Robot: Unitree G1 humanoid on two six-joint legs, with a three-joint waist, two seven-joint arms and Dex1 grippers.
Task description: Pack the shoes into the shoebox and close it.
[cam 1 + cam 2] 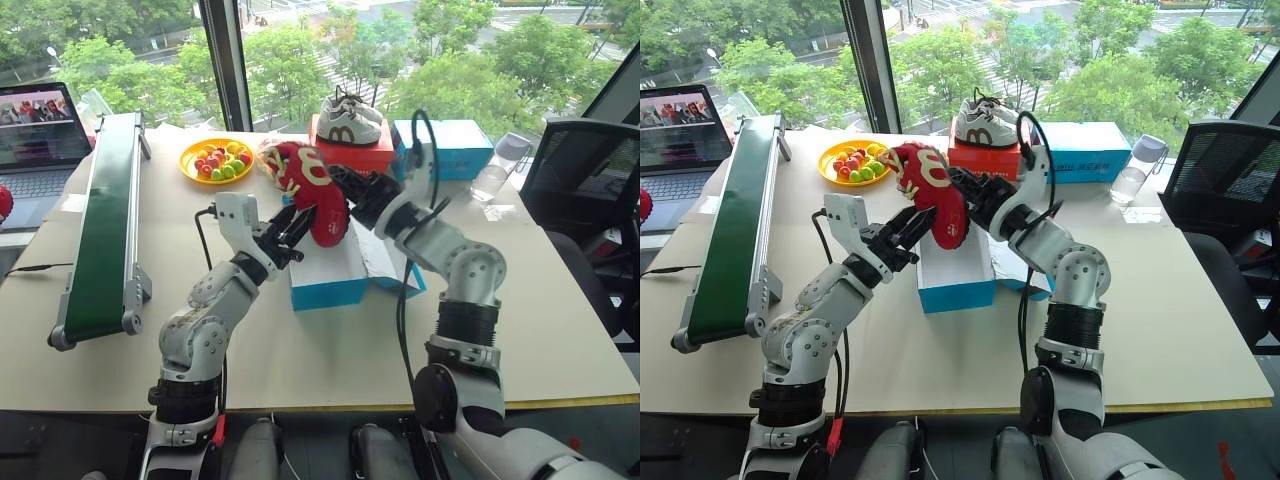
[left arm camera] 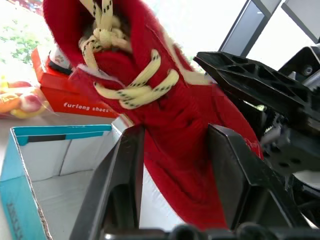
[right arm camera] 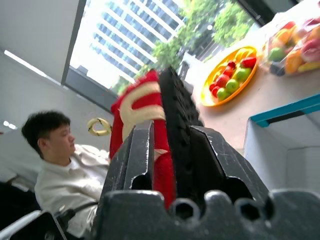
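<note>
One red shoe (image 1: 328,215) with cream markings and cream laces hangs toe-down over the open blue shoebox (image 1: 325,290) at the table's middle. My right gripper (image 1: 347,188) comes in from the right and is shut on the shoe's side near the sole; the right wrist view shows the red edge pinched between its fingers (image 3: 142,150). My left gripper (image 1: 303,222) reaches in from the left, open, with its fingers (image 2: 127,170) on either side of the shoe's lower part (image 2: 175,115). The box's pale inside (image 2: 65,170) lies just below, and its lid flap (image 1: 395,262) hangs open to the right.
At the back stand a red box (image 1: 352,155) with white sneakers (image 1: 348,122) on it and another blue box (image 1: 452,147). A yellow fruit plate (image 1: 215,160), a green conveyor (image 1: 100,230), a laptop (image 1: 40,130), a plastic cup (image 1: 492,178) and a black chair (image 1: 590,180) surround the work area. A seated person (image 3: 60,175) is nearby.
</note>
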